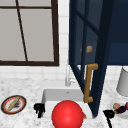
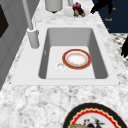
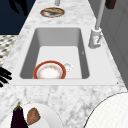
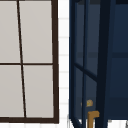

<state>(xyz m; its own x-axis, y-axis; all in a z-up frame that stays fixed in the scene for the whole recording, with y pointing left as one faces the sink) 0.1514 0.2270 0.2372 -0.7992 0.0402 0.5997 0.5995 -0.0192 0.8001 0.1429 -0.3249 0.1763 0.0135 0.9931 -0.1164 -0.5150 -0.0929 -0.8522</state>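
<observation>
The left hand (image 1: 39, 109) hangs at the sink's (image 1: 47, 95) front left corner, fingers loosely drooping, holding nothing. The right hand (image 1: 109, 114) hovers off the sink's front right corner, likewise relaxed and empty, just beside the small plate of vegetables (image 1: 121, 108).
</observation>
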